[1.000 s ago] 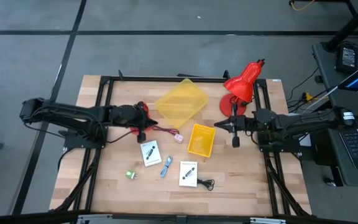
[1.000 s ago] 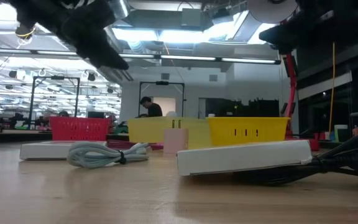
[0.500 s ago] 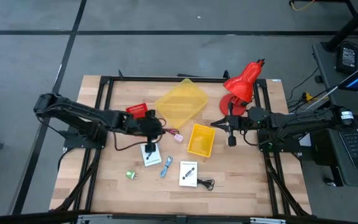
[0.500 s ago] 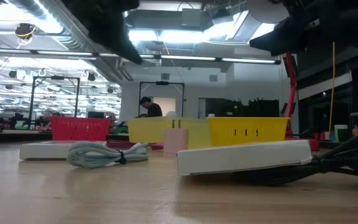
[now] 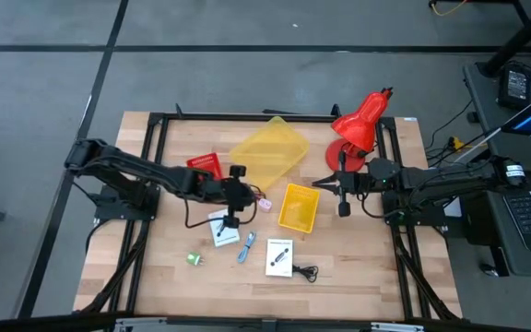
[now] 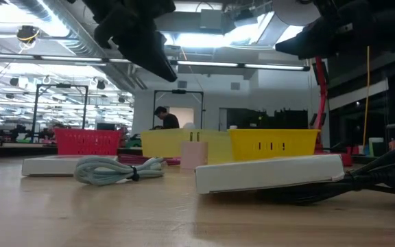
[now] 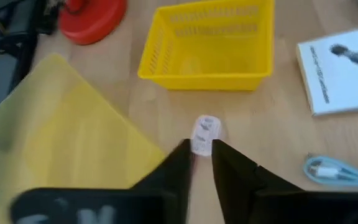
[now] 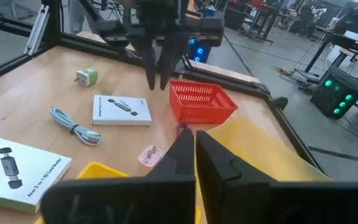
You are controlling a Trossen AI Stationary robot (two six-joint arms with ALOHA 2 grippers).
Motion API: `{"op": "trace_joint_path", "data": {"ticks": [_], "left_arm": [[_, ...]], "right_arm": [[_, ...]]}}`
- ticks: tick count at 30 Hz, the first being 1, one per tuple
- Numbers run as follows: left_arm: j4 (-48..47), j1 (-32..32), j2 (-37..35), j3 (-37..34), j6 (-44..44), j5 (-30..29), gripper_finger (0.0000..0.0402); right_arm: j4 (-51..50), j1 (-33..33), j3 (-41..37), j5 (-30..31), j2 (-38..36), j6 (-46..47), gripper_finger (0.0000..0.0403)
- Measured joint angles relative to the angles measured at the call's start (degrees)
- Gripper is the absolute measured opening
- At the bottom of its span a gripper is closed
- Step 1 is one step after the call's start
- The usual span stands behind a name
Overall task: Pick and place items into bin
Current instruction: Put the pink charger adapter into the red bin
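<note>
Items (image 5: 279,257) between red lamp (image 5: 359,128) and baskets (image 5: 297,207)

Both arms are dark, almost black, built of slender jointed segments with rounded housings at the joints. The left arm (image 5: 146,175) runs as a thin chain of links with a black cable looping beside it. The right arm (image 5: 431,184) looks bulkier, with black cables bundled along it and a small pale marking near its base. The left gripper (image 7: 201,163) has two flat, matte black fingers (image 7: 232,168) with squared tips. The right gripper (image 8: 194,149) has the same plain black fingers (image 8: 216,158).
</note>
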Motion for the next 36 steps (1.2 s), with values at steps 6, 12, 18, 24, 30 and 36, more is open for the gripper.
{"op": "trace_joint_path", "data": {"ticks": [6,12,18,24,30,36], "left_arm": [[0.3,-0.1,2.4,1.3,5.2,-3.3,0.0135],[0.6,-0.8,3.5,1.4,6.5,-9.1,0.0187],[2.2,-1.5,3.5,1.4,6.4,-11.7,0.0222],[3.5,-1.8,3.5,1.4,9.4,-12.3,0.0230],[5.0,-1.6,3.4,1.4,6.3,-10.5,0.0227],[5.7,1.0,4.2,3.0,6.5,-0.4,0.0226]], "right_arm": [[-0.1,0.0,0.0,0.0,0.0,0.0,0.0000],[-0.4,0.0,0.0,0.0,0.0,0.0,0.0000],[-0.4,0.0,0.0,0.0,0.0,0.0,0.0000],[-0.4,0.0,0.0,0.0,0.0,0.0,0.0000],[0.0,0.0,0.0,0.0,0.0,0.0,0.0000],[0.0,0.0,0.0,0.0,0.0,1.4,0.0000]]}}
